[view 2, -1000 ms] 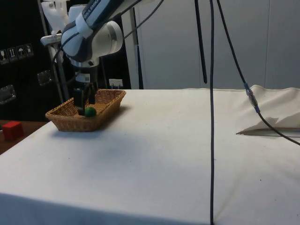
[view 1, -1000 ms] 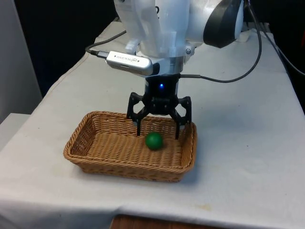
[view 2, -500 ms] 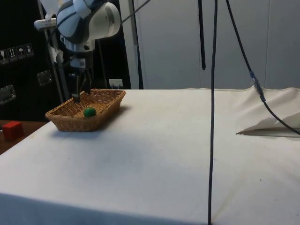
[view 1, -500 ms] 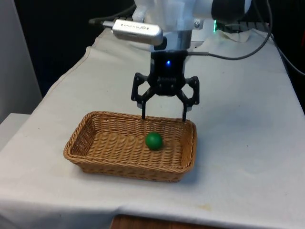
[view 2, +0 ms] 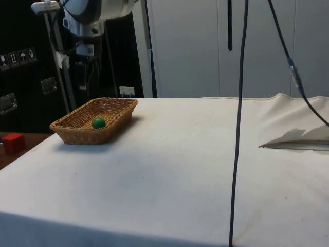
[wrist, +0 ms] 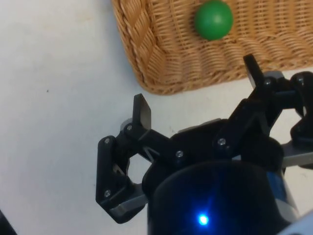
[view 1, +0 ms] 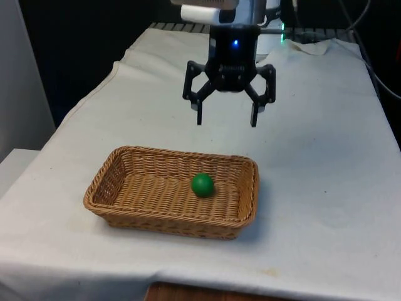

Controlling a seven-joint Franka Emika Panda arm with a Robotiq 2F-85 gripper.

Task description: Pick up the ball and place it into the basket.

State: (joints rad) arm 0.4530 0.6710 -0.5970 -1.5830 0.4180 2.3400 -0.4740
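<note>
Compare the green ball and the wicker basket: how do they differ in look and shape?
The ball is small, round, smooth and plain green; the basket is much larger, rectangular, woven and tan. The ball lies inside, while the basket sits on the white cloth. Both rest untouched below the open gripper.

A white cloth covers the tabletop [view 1: 326, 188]. A woven wicker basket [view 1: 125, 200] rests directly on it, toward the front view's left, near the front edge.

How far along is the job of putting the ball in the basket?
Done: the green ball lies inside the wicker basket. In hand: nothing; the gripper hangs open and empty above the cloth beyond the basket. Left: nothing visible remains.
</note>
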